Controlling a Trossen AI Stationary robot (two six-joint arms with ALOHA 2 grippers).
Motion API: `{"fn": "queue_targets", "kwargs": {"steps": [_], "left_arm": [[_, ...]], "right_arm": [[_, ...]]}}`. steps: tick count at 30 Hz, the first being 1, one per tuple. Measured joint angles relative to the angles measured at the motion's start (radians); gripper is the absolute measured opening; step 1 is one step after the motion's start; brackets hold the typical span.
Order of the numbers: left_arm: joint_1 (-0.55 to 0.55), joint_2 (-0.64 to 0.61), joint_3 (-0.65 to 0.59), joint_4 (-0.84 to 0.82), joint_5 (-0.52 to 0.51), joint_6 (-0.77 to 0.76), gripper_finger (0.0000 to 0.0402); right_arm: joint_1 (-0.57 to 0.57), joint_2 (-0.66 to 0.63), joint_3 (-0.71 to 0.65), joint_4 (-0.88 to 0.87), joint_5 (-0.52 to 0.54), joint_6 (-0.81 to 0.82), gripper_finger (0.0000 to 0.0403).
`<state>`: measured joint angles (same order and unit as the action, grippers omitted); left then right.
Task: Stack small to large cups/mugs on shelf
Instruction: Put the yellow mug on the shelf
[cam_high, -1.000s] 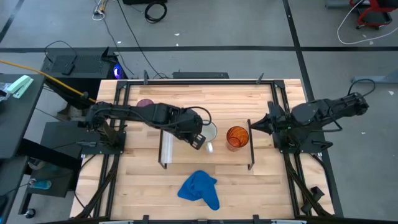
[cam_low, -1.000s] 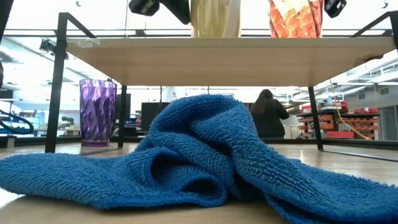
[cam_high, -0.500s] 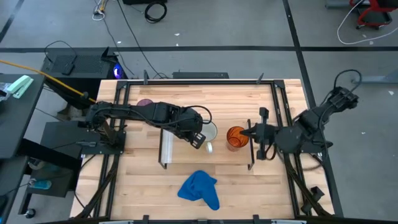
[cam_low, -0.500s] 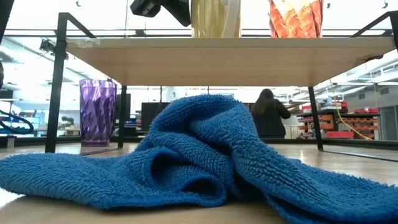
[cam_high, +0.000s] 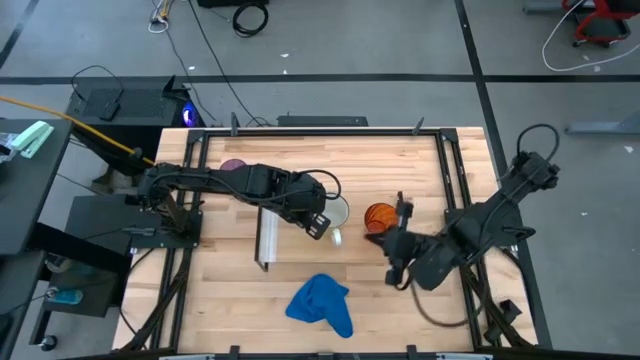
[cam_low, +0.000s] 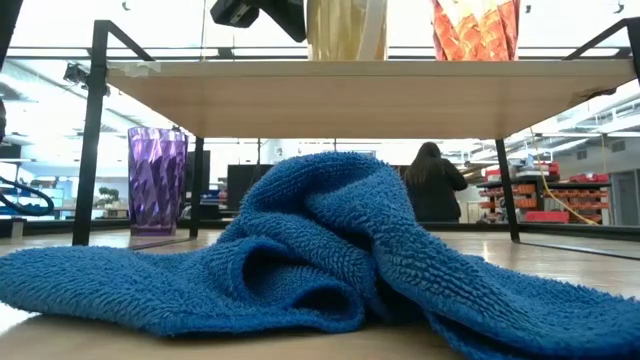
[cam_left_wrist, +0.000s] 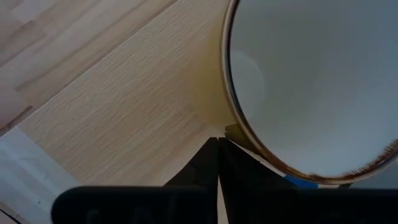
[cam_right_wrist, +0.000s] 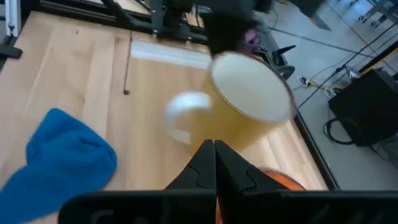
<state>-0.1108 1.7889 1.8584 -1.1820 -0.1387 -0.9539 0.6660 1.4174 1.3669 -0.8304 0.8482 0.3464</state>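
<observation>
The blue cloth (cam_high: 321, 305) lies bunched up at the near edge of the desk (cam_high: 230, 300). Just past it stands the shelf (cam_low: 340, 92). My right tool (cam_high: 397, 250) hangs by the right end of the shelf, with its two fingers pressed together and holding nothing. The orange cup (cam_high: 379, 216) sits on the shelf beside it. The yellow mug (cam_high: 335, 213) sits in the middle of the shelf. My left tool (cam_high: 318, 222) is at the mug, fingers together beside its rim. The purple cup (cam_high: 233, 165) stands far back on the desk.
</observation>
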Motion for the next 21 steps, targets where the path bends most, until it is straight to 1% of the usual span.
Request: {"fn": "queue_targets", "kwargs": {"steps": [5,10,15,21], "left_arm": [[0.0,0.0,0.0,-0.001,0.0,0.014,0.0024],[-0.005,0.0,0.0,-0.001,0.0,0.023,0.0016],[-0.015,0.0,0.0,0.0,0.0,0.024,0.0013],[-0.025,0.0,0.0,0.0,0.001,0.023,0.0025]], "right_arm": [[0.0,0.13,0.1,0.003,0.0,0.001,0.0],[-0.015,0.218,0.135,-0.004,-0.014,0.032,0.0],[-0.032,0.247,0.139,-0.019,-0.015,0.065,0.0],[-0.063,0.254,0.14,-0.024,-0.01,0.106,0.0]]}}
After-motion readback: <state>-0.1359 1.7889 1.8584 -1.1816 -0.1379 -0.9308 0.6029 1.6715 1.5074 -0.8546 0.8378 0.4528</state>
